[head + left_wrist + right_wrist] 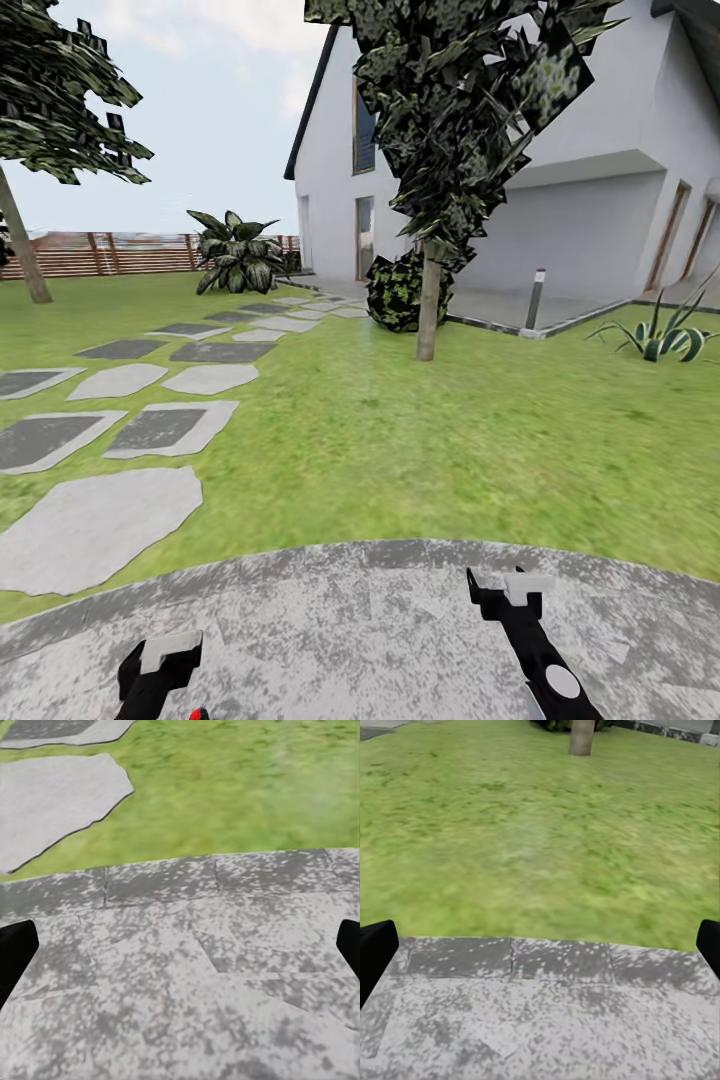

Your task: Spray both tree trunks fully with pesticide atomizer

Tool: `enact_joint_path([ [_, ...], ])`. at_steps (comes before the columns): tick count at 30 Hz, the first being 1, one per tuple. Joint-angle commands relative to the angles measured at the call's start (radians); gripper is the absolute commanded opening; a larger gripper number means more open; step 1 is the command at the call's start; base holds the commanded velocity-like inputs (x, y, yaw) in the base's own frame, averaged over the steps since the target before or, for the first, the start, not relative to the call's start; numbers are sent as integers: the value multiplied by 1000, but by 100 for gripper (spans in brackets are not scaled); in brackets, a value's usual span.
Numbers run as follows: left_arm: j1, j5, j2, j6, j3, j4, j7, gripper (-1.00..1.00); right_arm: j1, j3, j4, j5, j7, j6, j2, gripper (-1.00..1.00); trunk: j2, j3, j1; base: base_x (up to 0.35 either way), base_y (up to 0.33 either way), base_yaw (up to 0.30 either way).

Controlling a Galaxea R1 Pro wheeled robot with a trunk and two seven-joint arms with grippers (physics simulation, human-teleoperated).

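Nearest is the grey paving (pixel 360 620), speckled, rough and flat. Over it the left claw (pixel 160 655) hangs with fingers (pixel 15 956) wide apart and empty. A small red bit (pixel 198 714) shows just beside it; I cannot tell if this is the nozzle of the pesticide atomizer. I judge such a slim bottle light, stiff and smooth, best taken around its body. The right claw (pixel 515 590) is also spread and empty. Farther off: flat stepping slabs (pixel 95 525), the left tree trunk (pixel 22 250), the slatted fence (pixel 120 253), soft grass (pixel 420 440), and the middle tree trunk (pixel 428 315), a straight mottled cylinder.
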Motion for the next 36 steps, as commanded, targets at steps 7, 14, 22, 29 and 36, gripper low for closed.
enact_joint_path([
  [7, -1, -7, -4, 0, 1, 0, 3, 100, 0, 4, -1, -1, 0, -3, 1, 100, 0, -1, 0, 0, 0, 4],
  [14, -1, -7, -3, 0, 0, -1, 3, 100, 0, 3, -1, 0, -3, -3, 2, 100, 0, -1, 0, 0, 0, 0],
  [22, 1, -8, -9, 1, 0, -1, 3, 100, 0, 3, 0, 1, -3, -3, 1, 100, -8, -20, 5, 0, 0, 0],
  [29, 0, -8, -5, 6, 2, -1, 4, 100, 0, 4, 0, 1, -3, -3, 1, 100, -10, -47, 9, 0, 0, 0],
  [36, -1, -8, -5, 68, 2, -1, 5, 100, 0, 4, 3, 2, -1, -3, 1, 100, -12, -74, 12, 0, 0, 0],
])
